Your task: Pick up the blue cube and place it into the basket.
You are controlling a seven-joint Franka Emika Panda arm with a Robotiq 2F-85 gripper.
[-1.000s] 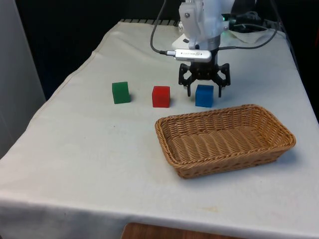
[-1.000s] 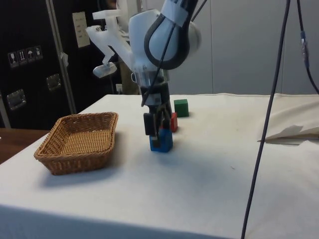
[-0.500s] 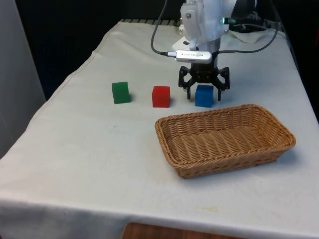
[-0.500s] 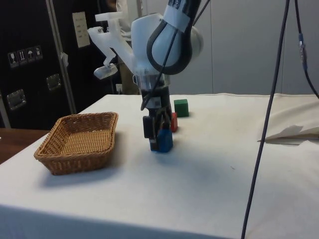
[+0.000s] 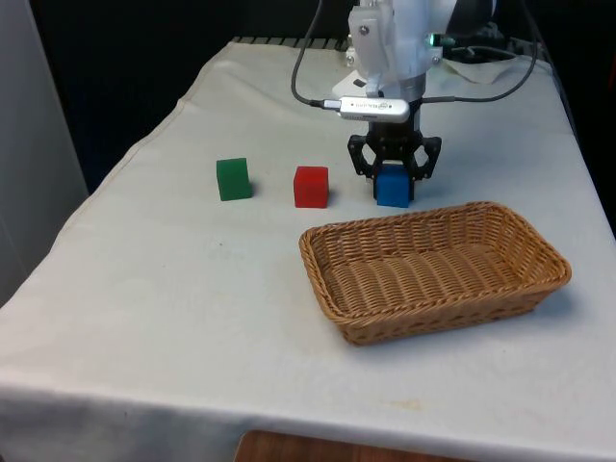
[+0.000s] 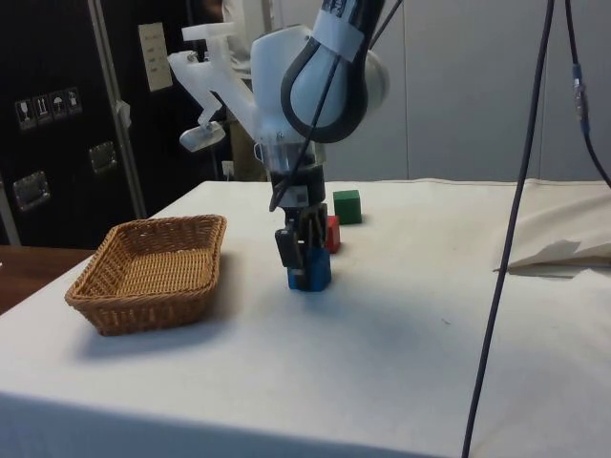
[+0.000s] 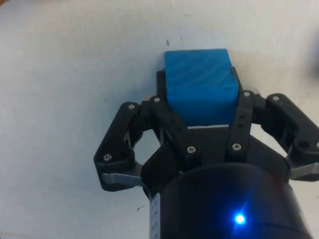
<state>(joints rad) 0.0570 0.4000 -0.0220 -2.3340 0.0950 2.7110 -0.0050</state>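
The blue cube [image 5: 394,190] stands on the white cloth, just behind the far rim of the wicker basket [image 5: 323,279]. My gripper [image 5: 394,179] points straight down over it, and its black fingers press on two opposite sides of the cube. In the wrist view the blue cube [image 7: 199,82] sits squarely between the fingers [image 7: 240,102], shut on it. From the side, the blue cube [image 6: 311,273] still rests on the table beneath the gripper [image 6: 304,260], with the basket [image 6: 143,303] a short way off.
A red cube [image 5: 311,186] stands close beside the blue one on the front view's left, and a green cube [image 5: 233,179] further left. In the side view the red cube [image 6: 332,232] and green cube [image 6: 347,206] lie beyond the gripper. A black cable [image 6: 506,239] hangs near the table.
The fingers stood wide apart on either side of the blue cube and have now shut on it. The arm sank slightly first; the cube has not left the table.
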